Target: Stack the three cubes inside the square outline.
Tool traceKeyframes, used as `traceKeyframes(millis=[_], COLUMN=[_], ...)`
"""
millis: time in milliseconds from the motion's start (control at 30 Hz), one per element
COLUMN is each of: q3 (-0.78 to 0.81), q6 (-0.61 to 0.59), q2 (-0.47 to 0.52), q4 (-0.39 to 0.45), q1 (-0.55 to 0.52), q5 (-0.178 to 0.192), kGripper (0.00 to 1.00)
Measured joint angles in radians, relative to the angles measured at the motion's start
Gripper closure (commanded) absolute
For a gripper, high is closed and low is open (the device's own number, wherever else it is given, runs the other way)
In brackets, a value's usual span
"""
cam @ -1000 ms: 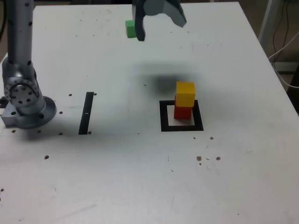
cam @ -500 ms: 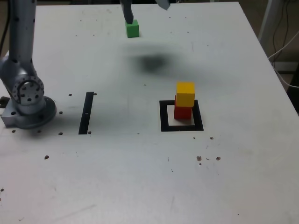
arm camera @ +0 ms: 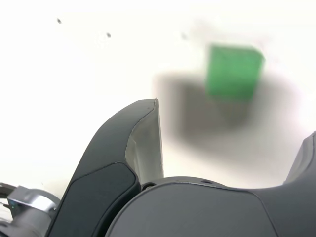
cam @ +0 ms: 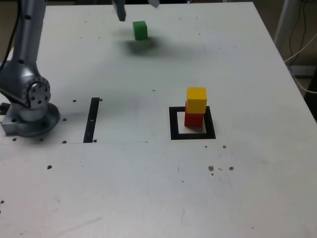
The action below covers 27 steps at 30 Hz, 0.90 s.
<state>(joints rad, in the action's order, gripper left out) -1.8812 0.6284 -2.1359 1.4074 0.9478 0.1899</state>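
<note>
Now the pincer (cam: 138, 11) is shifting toward the exterior view's left and the far edge of the white surface (cam: 124, 188), leaving the stack side and closing in on the green cube (cam: 140, 30). Its shadow is sliding along too, falling right by that cube now instead of near the outline. Jaws are standing wide apart, gripping nothing; the wrist view is showing bare space between the fingers and the green cube lying beyond the fingertips, blurred, not yet between them. Meanwhile the yellow cube (cam: 196, 100) is resting on the red cube (cam: 193, 120), and that pair is staying put, with the red cube sitting inside the black square outline (cam: 193, 136), toward the exterior view's right of its white centre. So two of three are looking done, and the green cube is being the only one left, still sitting alone near the far edge, well apart from the outline. Current step is reading as approach for the last pick: the pincer is probably needing a bit more travel to be getting the cube between its fingers, then lowering and closing. Main risk is a fingertip nudging the cube if the pincer is dropping before lining up; later, the yellow top is calling for careful centring, since a clumsy release could be toppling the stack.
</note>
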Motion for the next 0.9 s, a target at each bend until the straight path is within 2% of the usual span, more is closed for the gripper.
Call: traceKeyframes(millis=[467,900], q3=[-0.081,-0.131], q6=[0.018,0.044], q2=[-0.144,-0.208], q4=[-0.009,0.001], q1=[0.013,0.002], q5=[0.002,0.002], kGripper=[0.02,0.21])
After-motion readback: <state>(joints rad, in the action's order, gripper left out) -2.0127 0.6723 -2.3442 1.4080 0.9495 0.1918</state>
